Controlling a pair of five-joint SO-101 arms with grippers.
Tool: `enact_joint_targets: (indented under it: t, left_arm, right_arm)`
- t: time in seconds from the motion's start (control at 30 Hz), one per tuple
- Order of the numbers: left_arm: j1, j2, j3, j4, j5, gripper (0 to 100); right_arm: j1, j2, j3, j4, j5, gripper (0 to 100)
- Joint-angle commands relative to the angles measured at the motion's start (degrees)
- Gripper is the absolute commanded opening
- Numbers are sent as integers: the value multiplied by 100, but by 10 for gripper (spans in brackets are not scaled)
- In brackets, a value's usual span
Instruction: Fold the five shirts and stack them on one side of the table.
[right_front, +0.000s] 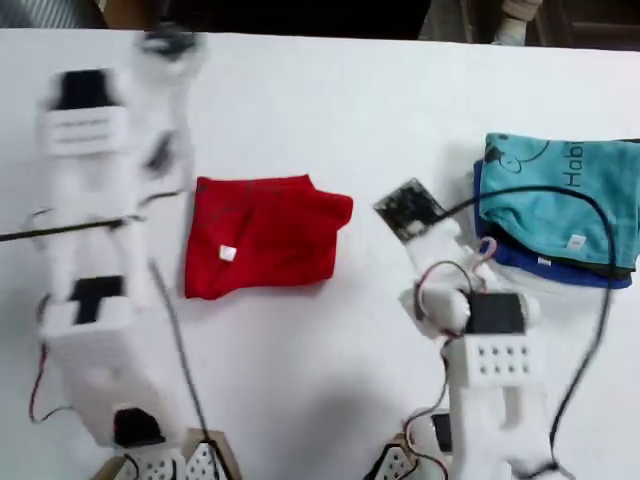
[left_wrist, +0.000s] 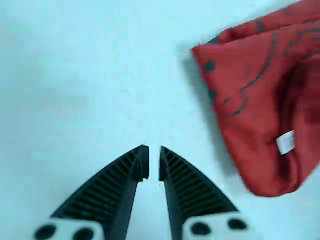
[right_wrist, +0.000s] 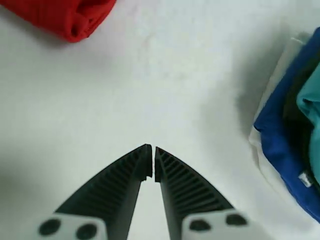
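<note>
White table (right_front: 300, 100): folded red shirt (right_front: 262, 237) mid; shirt stack (right_front: 560, 210), teal on top, by side edge.

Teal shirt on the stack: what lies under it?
A blue shirt shows beneath the teal shirt, with a dark layer between them. Anything lower is covered.

The left tool (left_wrist: 151, 162) and the right tool (right_wrist: 153, 161) both point downward, each closed (tips nearly touching).

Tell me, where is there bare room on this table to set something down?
The widest bare patch of table runs along the far edge, beyond the red shirt. Another lies in front of the red shirt, between the left arm and the right arm. It is crowded where the right arm stands beside the folded stack.
</note>
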Motion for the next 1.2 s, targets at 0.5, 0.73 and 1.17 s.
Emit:
enact_joint_targets:
  t: [0.5, 0.73, 1.17]
  left_arm:
    - [-3965, 237, 1982, -1037, -1266, 27]
    - [-4492, 220, 1965, -1029, -1600, 27]
    - [-4545, 246, 1991, -1029, -1644, 27]
  right_arm:
    - [-3468, 7327, -8026, 901, -396, 22]
    - [-3635, 9253, -10154, 980, -396, 22]
    - [-3143, 10519, -11851, 2352, -387, 21]
